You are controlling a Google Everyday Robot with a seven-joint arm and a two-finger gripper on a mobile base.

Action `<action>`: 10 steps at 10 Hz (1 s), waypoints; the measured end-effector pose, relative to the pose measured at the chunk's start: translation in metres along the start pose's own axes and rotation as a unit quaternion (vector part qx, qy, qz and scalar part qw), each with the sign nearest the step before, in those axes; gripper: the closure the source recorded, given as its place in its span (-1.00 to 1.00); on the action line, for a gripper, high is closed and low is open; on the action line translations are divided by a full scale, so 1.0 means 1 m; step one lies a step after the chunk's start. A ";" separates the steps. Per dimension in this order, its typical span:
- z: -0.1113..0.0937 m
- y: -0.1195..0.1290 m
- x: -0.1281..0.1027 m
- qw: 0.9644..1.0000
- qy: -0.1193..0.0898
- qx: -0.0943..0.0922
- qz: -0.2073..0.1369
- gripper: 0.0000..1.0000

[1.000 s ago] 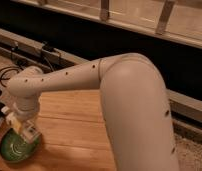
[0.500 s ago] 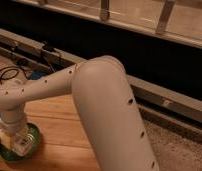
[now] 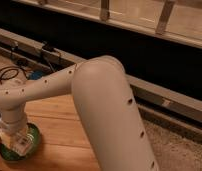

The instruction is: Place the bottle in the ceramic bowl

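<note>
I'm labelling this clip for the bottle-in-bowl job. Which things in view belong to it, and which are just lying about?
Part of the job:
- gripper, low over the bowl
- bottle, white, at the gripper
- ceramic bowl, green, on the wooden table

Lying about:
- black cable, coiled behind the table

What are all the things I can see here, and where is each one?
ceramic bowl: one, glossy green, on the wooden table at lower left, partly hidden under the hand.
bottle: one, white with a printed label, over the bowl, at the hand.
wooden table: one, light brown, lower left.
cable: one, black, coiled at far left behind the table.
rail: one, grey, running across the dark wall.
arm: one, white, filling the middle.
hand: one, white, low over the bowl at lower left.
</note>
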 end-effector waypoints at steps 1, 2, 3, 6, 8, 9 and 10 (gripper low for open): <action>0.000 0.000 0.000 1.000 0.000 0.000 0.000 0.91; 0.000 0.001 0.000 1.000 0.000 0.000 -0.001 0.91; 0.001 0.001 -0.001 1.000 0.000 0.000 -0.001 0.91; 0.000 0.001 0.000 1.000 0.000 0.000 -0.001 0.81; 0.000 0.000 0.000 1.000 0.000 0.000 0.000 0.69; 0.000 0.000 0.000 1.000 0.000 0.000 0.000 0.55; 0.000 0.000 0.000 1.000 0.000 0.000 0.000 0.31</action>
